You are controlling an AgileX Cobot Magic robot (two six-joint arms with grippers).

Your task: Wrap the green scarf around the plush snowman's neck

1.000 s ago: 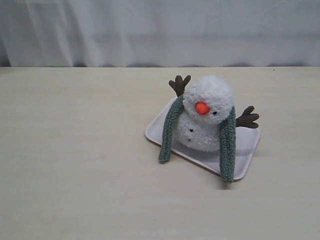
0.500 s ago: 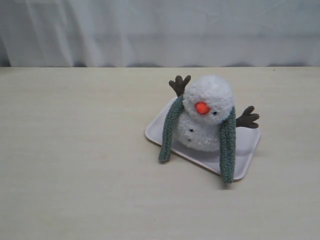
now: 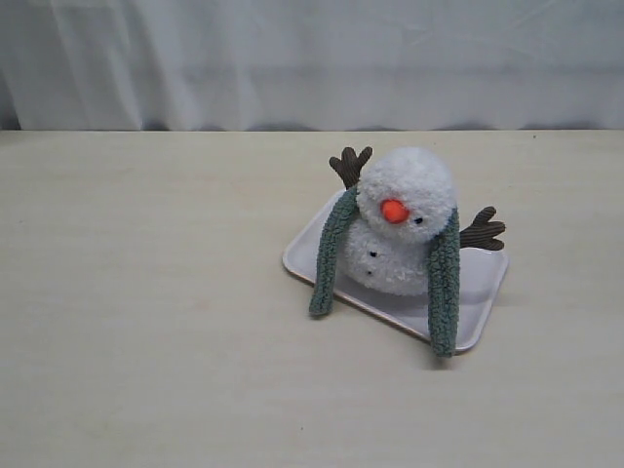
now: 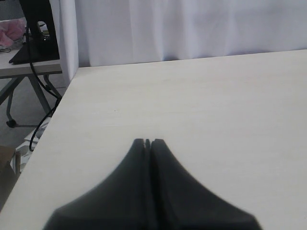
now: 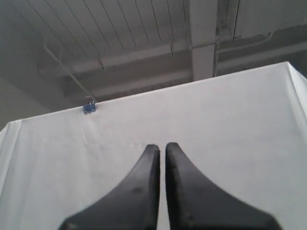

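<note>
Both my grippers are empty, jaws pinched together. My left gripper (image 4: 148, 142) is over bare table (image 4: 216, 96); my right gripper (image 5: 162, 146) is aimed up at the white curtain (image 5: 230, 120). Neither is near the work. The plush snowman (image 3: 405, 210) sits on the tray (image 3: 485, 292). The green scarf (image 3: 444, 283) is draped at the snowman's neck (image 3: 390, 237), both ends hanging down the front, uncrossed. The back is hidden, probably just looped behind. Drape looks done, wrap not closed. Next I need to reach in, take one end and cross it over. Nothing on the table has moved since a second ago.
</note>
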